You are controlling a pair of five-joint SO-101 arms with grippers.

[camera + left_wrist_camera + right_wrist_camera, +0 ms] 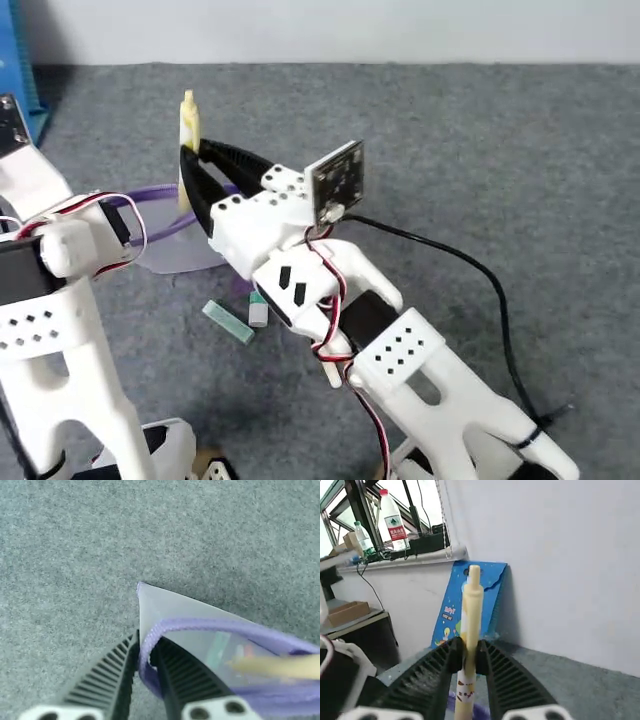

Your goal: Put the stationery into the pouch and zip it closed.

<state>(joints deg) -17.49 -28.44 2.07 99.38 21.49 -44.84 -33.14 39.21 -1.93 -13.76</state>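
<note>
A clear pouch [180, 240] with a purple zipper rim [200, 627] hangs over the grey carpet. My left gripper [144, 652] is shut on the pouch's rim near its corner, holding the mouth up. My right gripper [190, 165] is shut on a pale yellow pen [187, 150], which stands upright with its lower end inside the pouch mouth. The pen [469, 630] is pinched between the black fingers [440, 665] in the right wrist view. A yellow pen tip [280, 666] shows through the pouch. A green eraser [228, 322] and a small white piece [258, 312] lie on the carpet beside the pouch.
A blue card folder [470, 600] leans on the white wall at the back left. Black cable [470, 270] trails across the carpet at the right. Open carpet stretches behind and to the right of the pouch.
</note>
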